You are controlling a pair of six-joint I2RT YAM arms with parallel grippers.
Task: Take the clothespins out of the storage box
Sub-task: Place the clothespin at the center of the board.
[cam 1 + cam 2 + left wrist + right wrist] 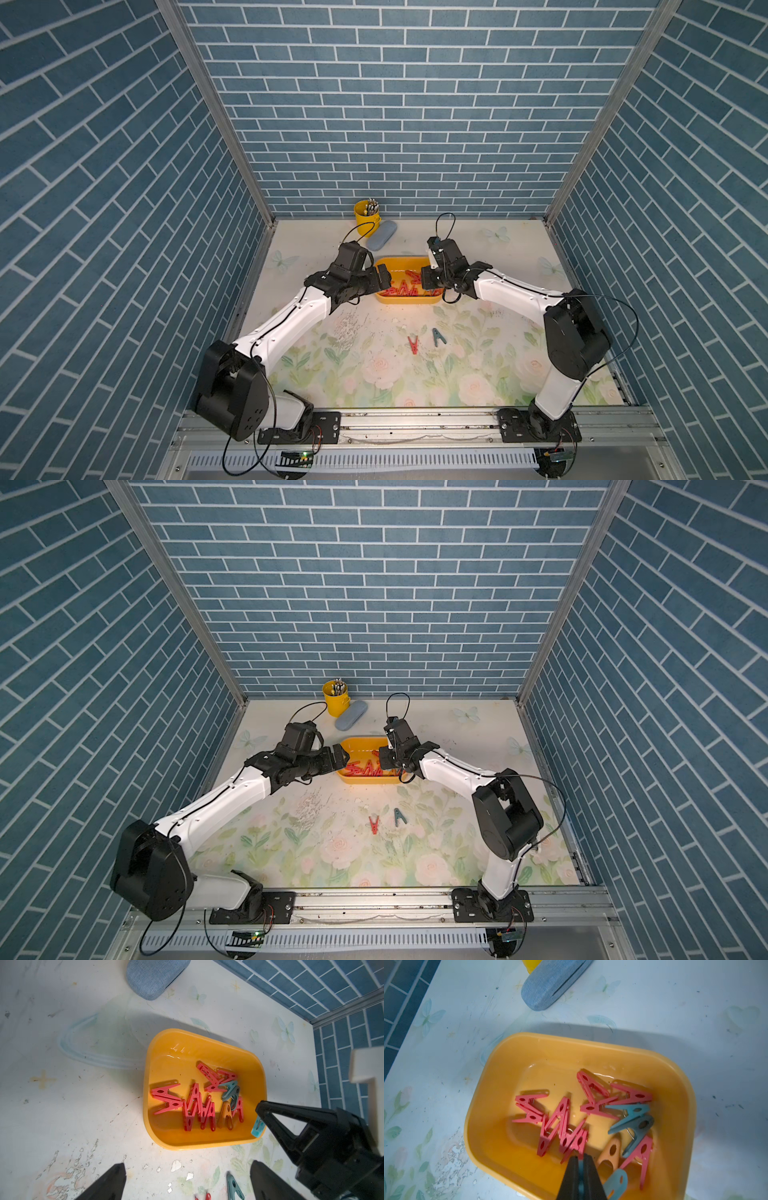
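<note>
Right wrist: right claw pinching a blue peg off-centre, over the box.
Could slip on the lift and drop back among the pegs; left claw is spread wide.

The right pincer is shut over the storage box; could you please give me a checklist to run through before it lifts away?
1. Right pincer shut on a light-blue clothespin: ok.
2. Grip secure: cannot tell; the clothespin hangs below the tips.
3. Held clothespin apart from the pile of clothespins in the storage box: ok in the left wrist view.
4. Left pincer open and empty: ok.
5. Space on the table near the red clothespin and teal clothespin outside the box: ok.
6. Storage box emptied: not ok; the pile lies inside.
</note>
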